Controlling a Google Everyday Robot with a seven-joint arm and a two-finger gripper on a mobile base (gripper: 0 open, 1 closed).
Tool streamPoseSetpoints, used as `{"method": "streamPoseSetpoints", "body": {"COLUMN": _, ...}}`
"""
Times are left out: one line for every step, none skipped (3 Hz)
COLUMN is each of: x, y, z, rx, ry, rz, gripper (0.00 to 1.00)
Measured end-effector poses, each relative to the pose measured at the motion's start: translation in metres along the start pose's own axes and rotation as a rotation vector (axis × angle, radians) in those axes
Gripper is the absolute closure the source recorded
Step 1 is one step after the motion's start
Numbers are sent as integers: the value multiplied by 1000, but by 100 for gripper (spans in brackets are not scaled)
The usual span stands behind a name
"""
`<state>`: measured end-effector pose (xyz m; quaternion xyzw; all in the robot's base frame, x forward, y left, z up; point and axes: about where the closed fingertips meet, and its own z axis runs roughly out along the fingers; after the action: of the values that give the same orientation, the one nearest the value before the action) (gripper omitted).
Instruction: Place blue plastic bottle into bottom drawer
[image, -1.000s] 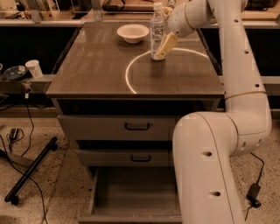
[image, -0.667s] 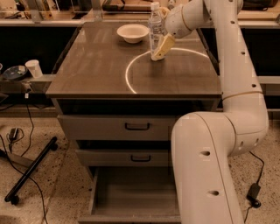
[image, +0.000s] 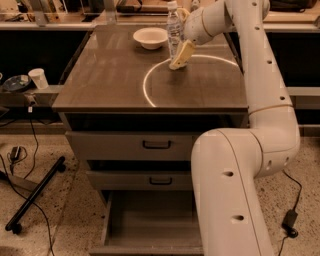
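The blue plastic bottle (image: 173, 26), clear with a white cap, stands upright at the back of the cabinet top, just right of the cream bowl (image: 150, 37). My gripper (image: 178, 52) reaches in from the right and is closing around the bottle's lower part. One cream finger (image: 181, 54) shows in front of the bottle, angled down toward the tabletop. The bottle's base is hidden behind that finger, so I cannot tell whether it touches the surface. The bottom drawer (image: 150, 220) is pulled open below the two shut upper drawers, its inside bare.
My white arm (image: 260, 100) curves down the cabinet's right side and covers the right part of the open drawer. A white cup (image: 38, 78) stands on a side ledge at left. A black stand leg (image: 35, 192) and cables lie on the floor.
The gripper and the bottle have shifted a little left. The bowl and drawers are unchanged.
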<state>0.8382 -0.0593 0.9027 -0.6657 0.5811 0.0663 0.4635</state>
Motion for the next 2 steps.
{"method": "streamPoseSetpoints", "body": {"x": 2, "y": -4, "z": 2, "rx": 15, "ry": 6, "rz": 1, "gripper": 25}}
{"method": "streamPoseSetpoints", "body": {"x": 2, "y": -4, "z": 2, "rx": 15, "ry": 6, "rz": 1, "gripper": 48}}
